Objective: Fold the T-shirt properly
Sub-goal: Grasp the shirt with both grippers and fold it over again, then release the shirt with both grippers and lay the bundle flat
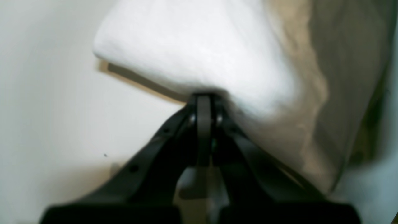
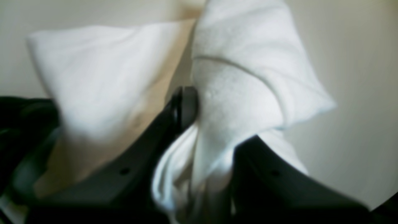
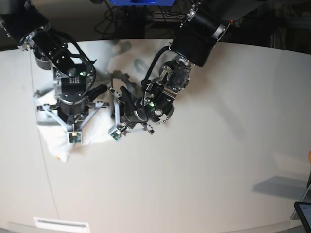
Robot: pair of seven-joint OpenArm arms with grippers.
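Observation:
The white T-shirt (image 3: 53,131) lies bunched on the left of the table, and a small orange patch of print shows at its front tip. In the left wrist view my left gripper (image 1: 203,97) is shut on a folded edge of the T-shirt (image 1: 199,53), which is lifted off the table. In the right wrist view my right gripper (image 2: 214,118) is shut on a thick bunch of the T-shirt (image 2: 245,81) with a hem seam across it. A second flap hangs to the left. In the base view the right gripper (image 3: 70,119) points down over the cloth. The left gripper (image 3: 121,109) is close beside it on the right.
The pale table (image 3: 204,165) spreads to the right and front. Black cables and a blue object (image 3: 138,2) lie behind its curved back edge. A dark screen corner (image 3: 303,213) pokes in at the lower right. A white label (image 3: 60,224) sits at the front left.

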